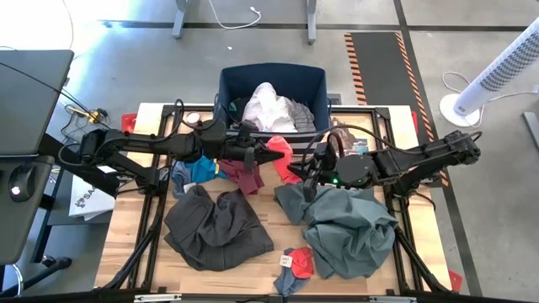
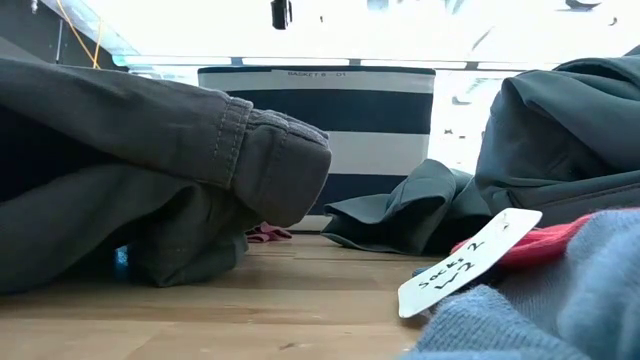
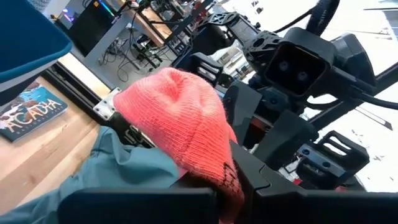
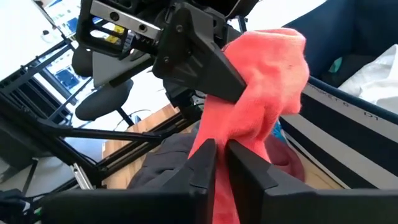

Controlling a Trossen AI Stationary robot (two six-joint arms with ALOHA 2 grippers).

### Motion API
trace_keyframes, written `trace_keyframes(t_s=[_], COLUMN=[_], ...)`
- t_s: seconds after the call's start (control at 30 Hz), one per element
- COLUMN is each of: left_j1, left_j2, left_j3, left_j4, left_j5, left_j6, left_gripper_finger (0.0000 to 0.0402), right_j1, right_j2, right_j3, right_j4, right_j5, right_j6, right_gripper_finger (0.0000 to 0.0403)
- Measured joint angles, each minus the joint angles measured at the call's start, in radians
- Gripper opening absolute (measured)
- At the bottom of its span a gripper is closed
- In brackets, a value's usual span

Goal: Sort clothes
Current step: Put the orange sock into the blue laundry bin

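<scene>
Closest to the low camera, a blue-grey knit sock (image 2: 560, 300) fills the five o'clock corner, with a red sock (image 2: 540, 245) and a white handwritten tag (image 2: 470, 262) just behind it on the wooden worktop (image 2: 300, 300). At nine o'clock the dark grey-brown trousers (image 2: 150, 170) lie bunched, a cuff turned toward the middle. The grey-green shirt (image 2: 560, 140) rises at three o'clock, a fold of it spilling onto the wood in front of the navy bin with white stripes (image 2: 315, 130).

From above, a coral-pink knit piece (image 1: 280, 158) hangs over the middle of the worktop between both arms. The left claw (image 1: 268, 156) is clenched on it, reaching in from nine o'clock. The right claw (image 1: 296, 171) comes in from three o'clock, its fingers (image 4: 205, 165) pinching the lower edge of the same fabric with only a narrow gap between them. A maroon piece (image 1: 242, 174) and a bright blue piece (image 1: 195, 171) lie under the left arm. The trousers sit at seven o'clock, the shirt at five, the socks at six on the near edge. White garments (image 1: 268, 108) are heaped in the bin at twelve.

Around the worktop is a grey concrete floor (image 1: 126, 67), a striped hazard mat (image 1: 379, 63) at one o'clock, a white tower fan (image 1: 497, 71) at two, and a dark desk (image 1: 29, 101) at ten.
</scene>
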Motion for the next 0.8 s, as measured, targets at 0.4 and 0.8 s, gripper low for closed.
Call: trace_keyframes(t_s=[0.4,0.8], left_j1=[0.071,0.324], left_j2=[-0.002,-0.033], left_j3=[0.0,0.042], left_j4=[-0.013,-0.001], left_j5=[0.044,0.036], left_j6=[-0.002,0.026], left_gripper_finger=[0.0001,0.0001], right_j1=[0.0,0.033], right_j2=[-0.054,-0.073], right_j3=[0.0,0.0], right_j4=[-0.032,-0.175], right_j5=[-0.004,0.007], right_j6=[0.014,0.141], right_gripper_finger=[0.0123,0.0124])
